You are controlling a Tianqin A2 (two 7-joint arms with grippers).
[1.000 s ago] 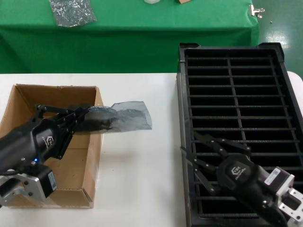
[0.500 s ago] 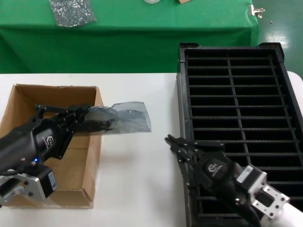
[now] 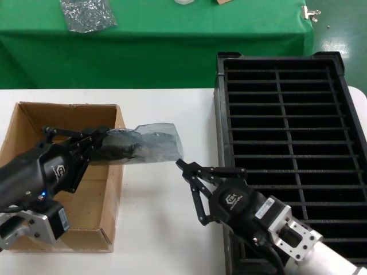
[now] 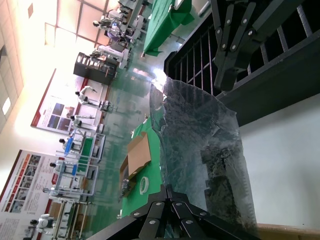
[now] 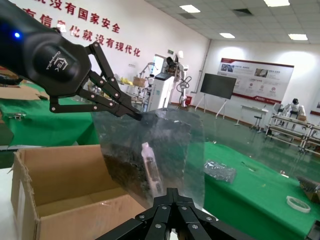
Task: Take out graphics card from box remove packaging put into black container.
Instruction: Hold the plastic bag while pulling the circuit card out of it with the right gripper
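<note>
Here the left gripper [image 3: 102,139] is clamped on one end of the packaging [image 3: 150,146], held over the box [image 3: 112,189] wall. The bag's long axis runs level toward the black container [image 3: 287,114], the dark graphics card [image 5: 132,172] inside. The right gripper [image 3: 192,180], fingers closed, is near the bag's free end. A smaller glittery bag [image 3: 87,14] lies on the green table [image 3: 172,40] behind.

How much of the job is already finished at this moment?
Done: the bagged graphics card is lifted above the box. In hand: the left gripper holds the packaging; the right gripper, jaws shut, is near its free end. Left: remove the bag and slot the card into the black container.
</note>
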